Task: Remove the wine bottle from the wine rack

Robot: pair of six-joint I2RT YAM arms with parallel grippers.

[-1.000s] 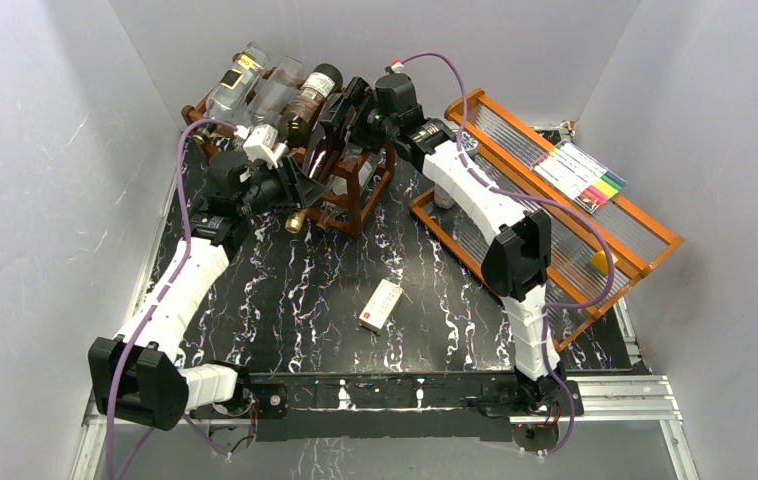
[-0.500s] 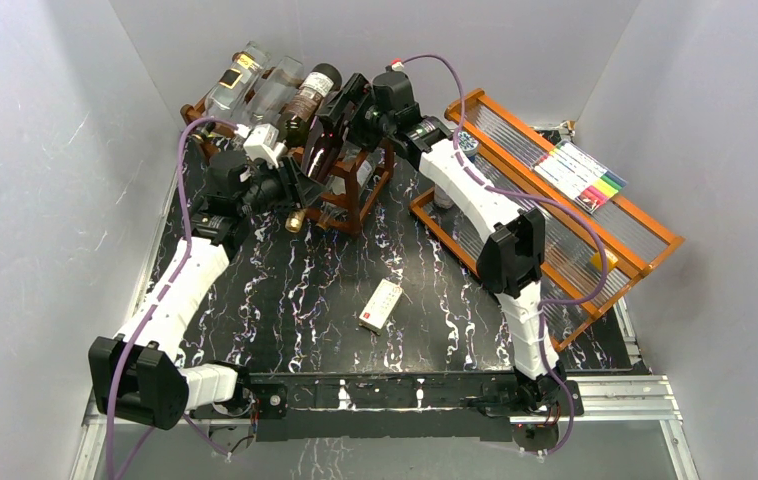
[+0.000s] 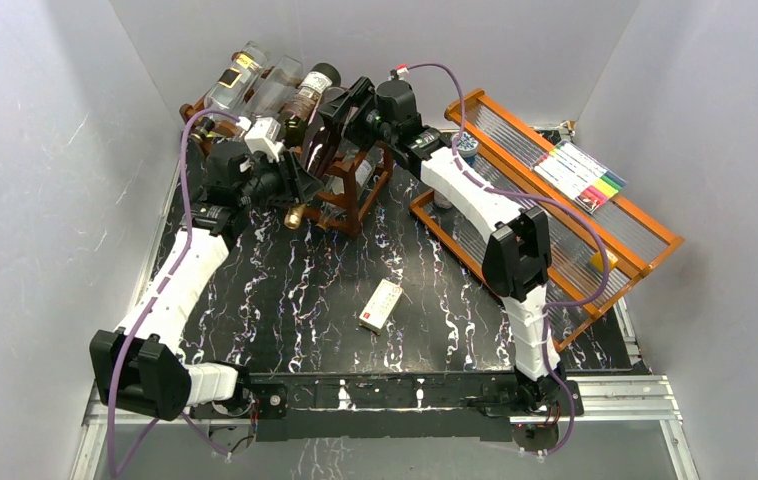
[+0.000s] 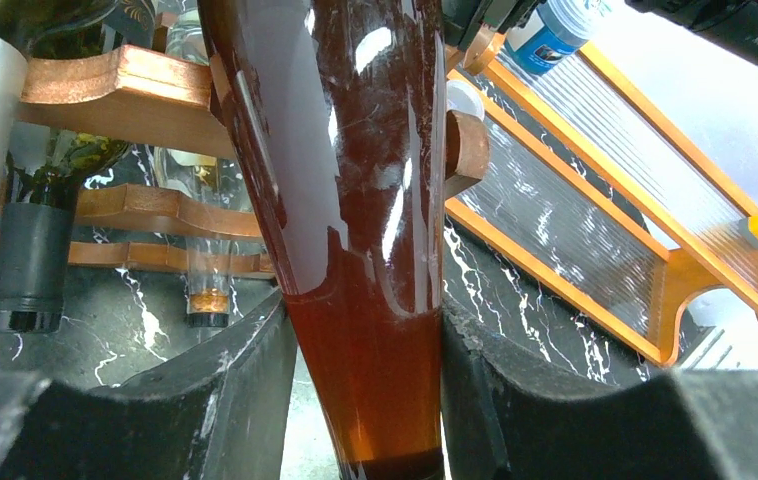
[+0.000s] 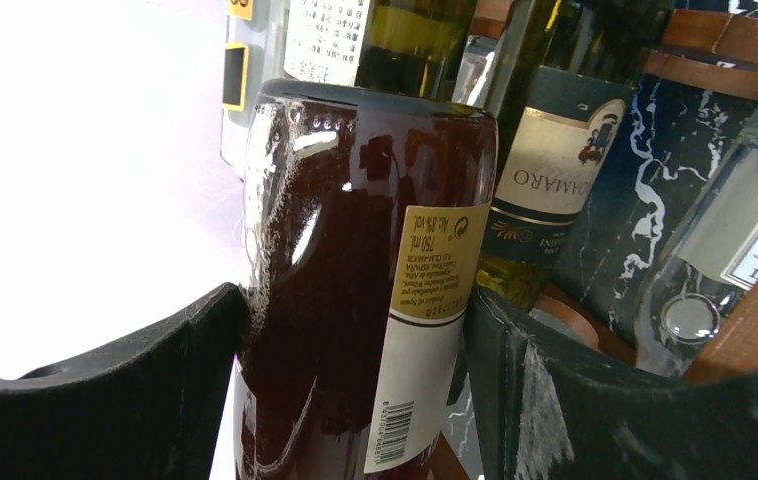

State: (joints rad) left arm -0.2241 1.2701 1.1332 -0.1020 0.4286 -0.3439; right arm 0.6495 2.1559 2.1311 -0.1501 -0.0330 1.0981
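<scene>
Item: wine bottle (image 5: 345,280), lying in the wine rack (image 4: 115,85) at the far left of the surface (image 3: 285,290).
Axis: runs from near left to far right; neck points toward the left arm, base toward the right arm.
Left hand (image 4: 360,340): a little under half open, pinching the tapering neck from both sides.
Right hand (image 5: 355,330): spread wide, fingers against both sides of the body.
Appearance: dark red-brown glass, cream back label with a barcode.

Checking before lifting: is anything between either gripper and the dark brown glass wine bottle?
Nothing visible. The left gripper clasps the neck of the dark brown glass wine bottle, the right gripper its labelled body.
</scene>
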